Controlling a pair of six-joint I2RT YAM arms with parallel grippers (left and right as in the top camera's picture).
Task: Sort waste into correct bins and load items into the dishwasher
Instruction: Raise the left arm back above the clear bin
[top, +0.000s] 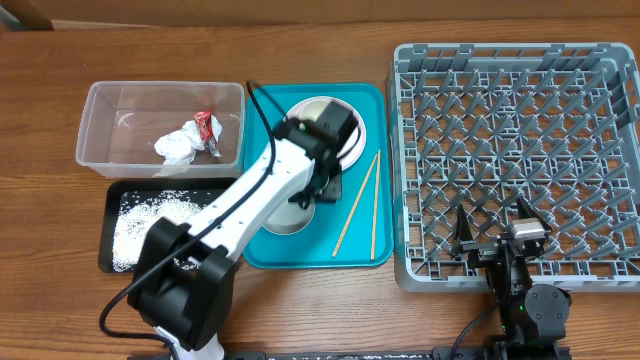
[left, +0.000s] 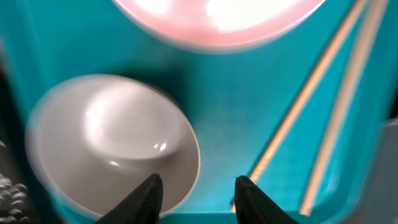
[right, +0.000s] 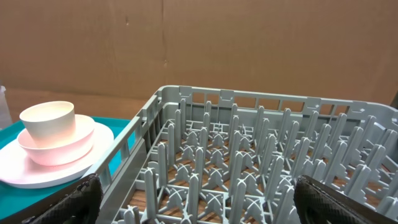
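**A:** Start at the near edge. What could go wrong first?

**B:** The right pincer (top: 494, 230) hangs over the near corner of the dish rack (top: 500, 52), fingers wide apart and holding nothing. If a dish is carried to that corner, I'd expect the two arms to crowd each other.

**A:** And the left one?

**B:** The left pincer (left: 198, 194) is low over the teal tray (top: 310, 252), fingers apart and clamped on nothing. The rim of the white bowl (left: 112, 149) lies just ahead of its left finger. If it closes on so thin a bite of rim, the bowl could tip or skid across the tray. The view is blurred, so I can't tell whether a finger touches it.

**A:** Anything beside it?

**B:** The chopsticks (top: 357, 205) lie just beside the right finger. A sideways nudge would probably roll them toward the tray's edge.

**A:** Now the containers.

**B:** The black tray (top: 112, 195) on the counter (top: 60, 250) holds the rice (top: 150, 215). The teal tray carries the bowl in front and the chopsticks on its right. Farther back on it, the cup (right: 48, 118) is stacked on the pink plate (right: 37, 175), seemingly with another dish between them. The rack holds no dishes. Farthest off, the clear tub (top: 120, 115) holds the napkin (top: 178, 145) and the red wrapper (top: 208, 128).
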